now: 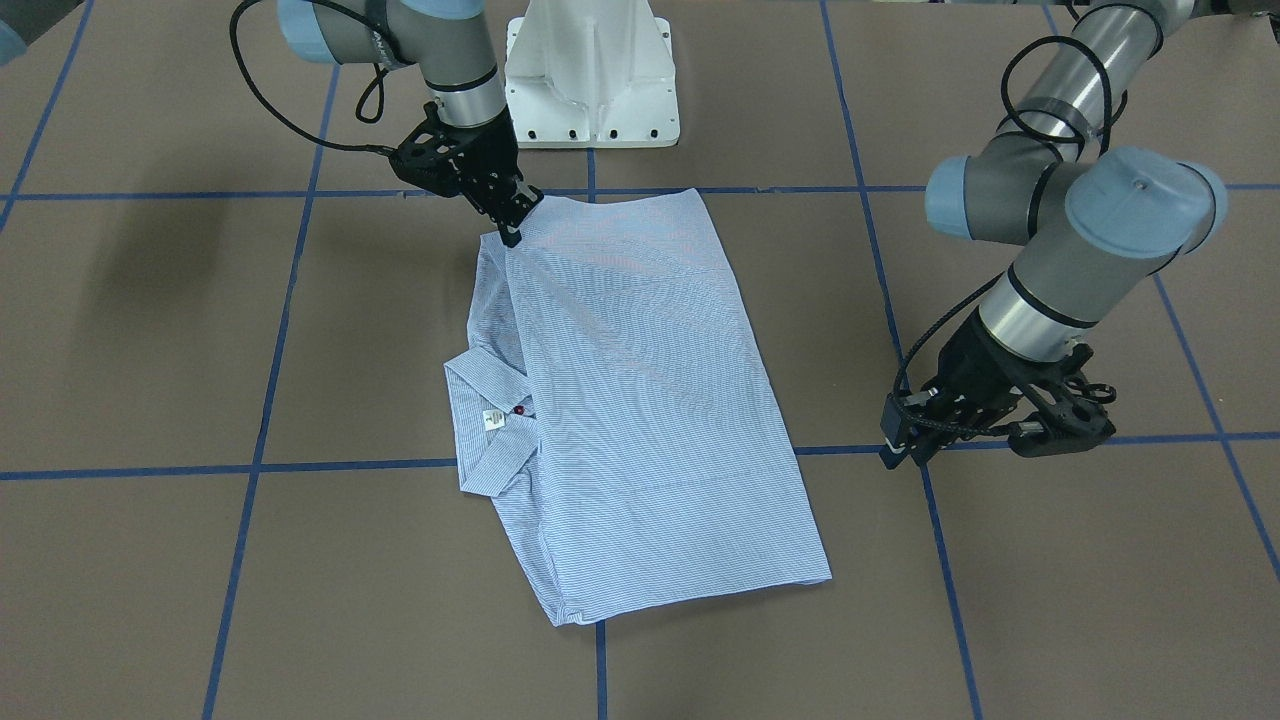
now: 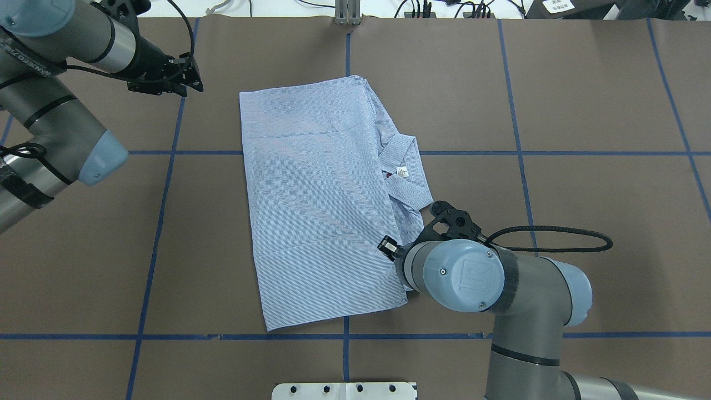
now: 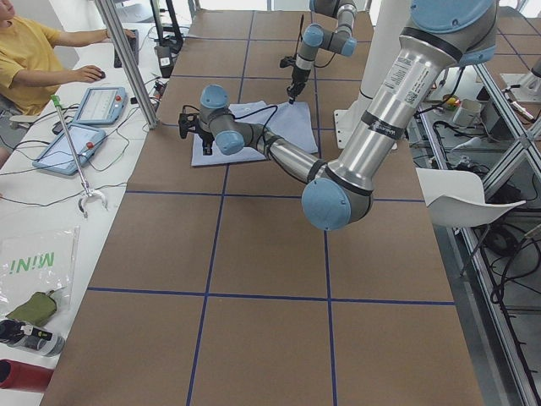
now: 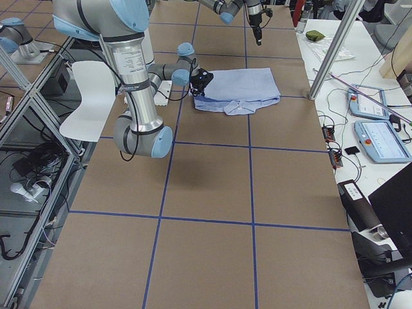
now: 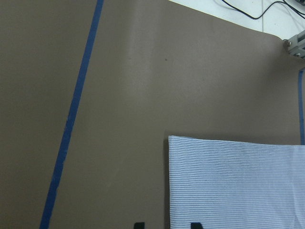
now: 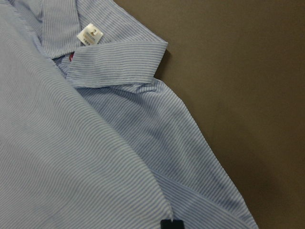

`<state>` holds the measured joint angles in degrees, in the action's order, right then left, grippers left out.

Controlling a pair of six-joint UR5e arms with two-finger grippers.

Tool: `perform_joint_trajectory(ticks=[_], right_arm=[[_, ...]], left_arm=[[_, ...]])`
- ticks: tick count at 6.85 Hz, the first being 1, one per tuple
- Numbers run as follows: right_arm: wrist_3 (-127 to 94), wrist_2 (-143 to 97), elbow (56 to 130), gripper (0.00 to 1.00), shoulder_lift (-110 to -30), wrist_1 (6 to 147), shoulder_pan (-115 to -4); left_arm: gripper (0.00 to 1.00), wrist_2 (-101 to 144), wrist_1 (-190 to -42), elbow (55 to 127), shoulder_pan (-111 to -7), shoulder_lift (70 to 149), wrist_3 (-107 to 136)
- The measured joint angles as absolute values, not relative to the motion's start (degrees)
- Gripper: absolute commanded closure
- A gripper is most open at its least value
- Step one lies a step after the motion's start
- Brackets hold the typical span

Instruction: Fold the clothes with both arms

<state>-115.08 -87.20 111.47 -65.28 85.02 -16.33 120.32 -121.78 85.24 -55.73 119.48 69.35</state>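
You had the left gripper (image 2: 189, 84) hanging over the bare table (image 2: 583, 222) by the far edge, left of the middle. Its fingers were partly open, holding nothing, apart from the shirt's far corner. The shirt (image 2: 316, 194) lay folded flat at the table's middle, with its collar (image 2: 408, 166) and neck label (image 2: 402, 171) showing on the right side. There your right gripper (image 1: 511, 232) sat narrow, seemingly pinching the fold's edge towards the robot's edge.

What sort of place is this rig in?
Likely a robotics lab cell for data collection: a brown table gridded in blue tape, the left arm and right arm at a shirt, and an operator seated beside teach pendants.
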Motion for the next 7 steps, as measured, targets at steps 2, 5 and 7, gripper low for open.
perform_joint_trajectory(ticks=[2, 5, 7], right_arm=[[-114.1, -83.6, 110.8, 0.57, -65.4, 86.4, -15.1], [-113.7, -81.7, 110.5, 0.43, -66.6, 86.2, -14.2], [-114.5, -80.8, 110.7, 0.43, -66.8, 85.8, -13.3]], left_arm=[[0.56, 120.3, -121.6, 85.3, -55.7, 119.5, 69.3], [0.56, 120.3, -121.2, 85.6, -55.7, 119.6, 69.4], [0.56, 120.3, -120.2, 86.0, -55.7, 119.7, 69.4]])
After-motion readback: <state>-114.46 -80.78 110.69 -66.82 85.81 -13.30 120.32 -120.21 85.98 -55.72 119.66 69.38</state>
